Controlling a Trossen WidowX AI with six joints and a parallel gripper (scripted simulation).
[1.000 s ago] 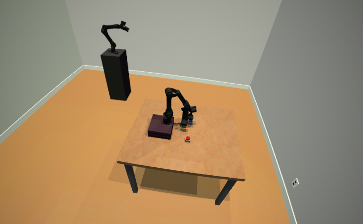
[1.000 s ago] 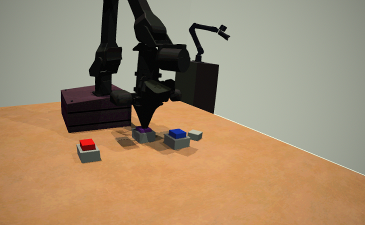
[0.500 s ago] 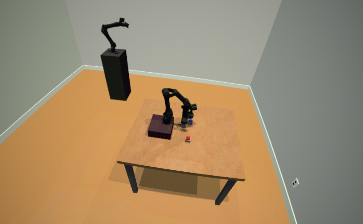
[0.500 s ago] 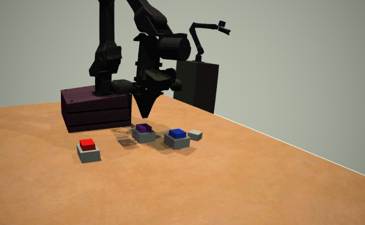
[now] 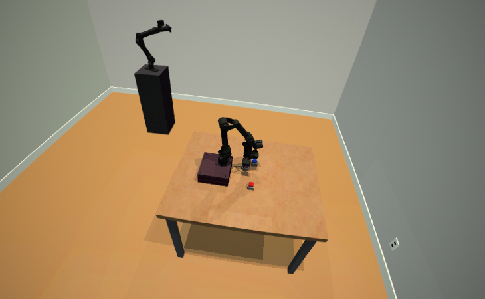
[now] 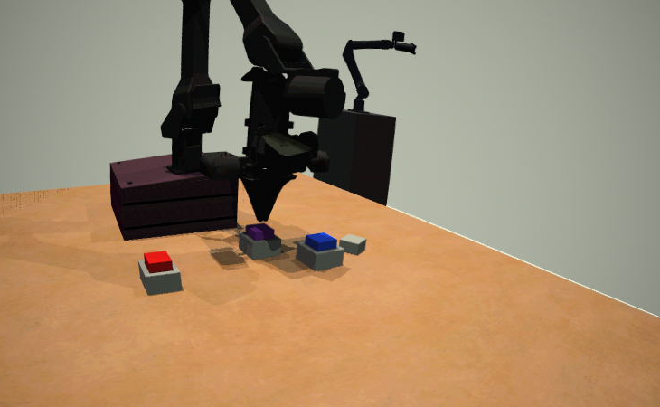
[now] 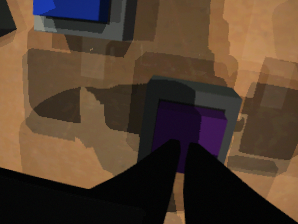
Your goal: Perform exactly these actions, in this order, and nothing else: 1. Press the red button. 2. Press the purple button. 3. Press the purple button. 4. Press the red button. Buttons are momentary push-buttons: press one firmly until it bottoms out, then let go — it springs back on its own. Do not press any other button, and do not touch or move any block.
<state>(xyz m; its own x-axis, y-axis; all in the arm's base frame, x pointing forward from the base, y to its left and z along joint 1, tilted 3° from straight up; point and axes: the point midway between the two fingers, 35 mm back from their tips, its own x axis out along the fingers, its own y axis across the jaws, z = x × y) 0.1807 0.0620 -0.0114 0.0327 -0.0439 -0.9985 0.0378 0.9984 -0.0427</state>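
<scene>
The table (image 6: 423, 314) carries the arm on its dark base block (image 6: 170, 200) toward the far left corner, with a short row of buttons just in front of it. The arm bends over and points straight down, its gripper (image 6: 264, 214) poised directly over the purple button (image 6: 260, 231), tips just above the cap or barely touching it; the exterior view does not settle which. The fingers are drawn almost together into a single wedge and hold nothing, which suits pushing rather than grasping.

In the wrist view the purple cap (image 7: 189, 132) sits just ahead of the dark fingertips, inside its grey housing. The blue button (image 6: 320, 241) stands just to the right and must stay untouched, as must the small grey block (image 6: 353, 243) beside it. The red button (image 6: 158, 260) sits nearer the front edge, to the left, well apart from the gripper and standing proud of its housing.

Judging by the position, the arm is working one of the two purple presses; which of them cannot be read here. The final red press appears to be still outstanding.
</scene>
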